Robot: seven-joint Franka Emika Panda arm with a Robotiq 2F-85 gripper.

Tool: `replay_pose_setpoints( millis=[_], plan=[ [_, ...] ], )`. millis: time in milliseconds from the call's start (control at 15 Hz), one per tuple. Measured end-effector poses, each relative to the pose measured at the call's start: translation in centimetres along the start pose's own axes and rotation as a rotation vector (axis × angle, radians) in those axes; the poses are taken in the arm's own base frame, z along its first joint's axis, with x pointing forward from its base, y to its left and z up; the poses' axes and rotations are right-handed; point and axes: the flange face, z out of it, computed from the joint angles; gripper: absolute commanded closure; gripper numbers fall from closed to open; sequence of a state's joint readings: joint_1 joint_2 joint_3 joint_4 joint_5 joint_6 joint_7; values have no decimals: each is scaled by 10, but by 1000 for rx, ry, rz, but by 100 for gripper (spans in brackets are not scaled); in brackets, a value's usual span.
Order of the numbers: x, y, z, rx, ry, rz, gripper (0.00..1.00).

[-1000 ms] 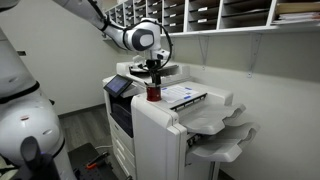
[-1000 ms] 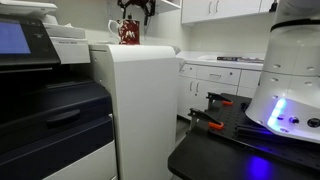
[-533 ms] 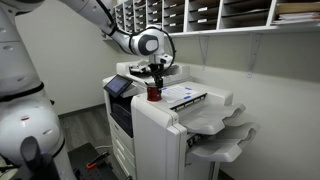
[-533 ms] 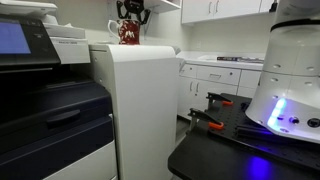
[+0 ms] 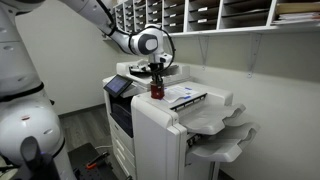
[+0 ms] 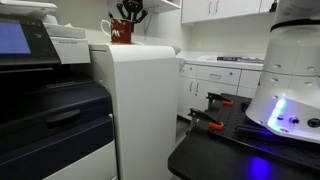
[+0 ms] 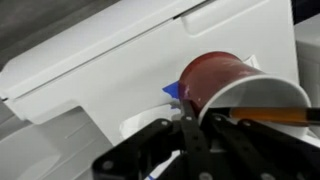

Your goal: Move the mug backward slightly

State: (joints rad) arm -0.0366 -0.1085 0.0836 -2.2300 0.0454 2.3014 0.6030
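While the fingers (image 5: 156, 84) pinch its rim, the mug (image 5: 156, 91) stands upright on the white printer-top counter (image 5: 160, 115), long axis vertical, handle (image 6: 105, 25) toward the touchscreen (image 6: 14, 38). Papers (image 5: 186, 95) lie just beside it, and pigeonhole shelves (image 5: 200, 12) hang above. Its pale inside (image 7: 262, 100) shows an unclear orange streak.

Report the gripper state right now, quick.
Gripper: closed, holding the mug, apparently by its rim.
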Motion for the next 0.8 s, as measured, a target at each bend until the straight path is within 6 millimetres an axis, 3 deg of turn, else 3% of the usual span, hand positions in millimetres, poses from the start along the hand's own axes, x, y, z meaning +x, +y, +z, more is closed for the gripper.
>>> replay_pose_setpoints(
  millis=[200,600,800],
  plan=[
    [8,-5,-12,30,31,37,98],
    [24,-30,-59,123,95,47,98],
    [36,-38,-64,135,105,55,98]
  ],
)
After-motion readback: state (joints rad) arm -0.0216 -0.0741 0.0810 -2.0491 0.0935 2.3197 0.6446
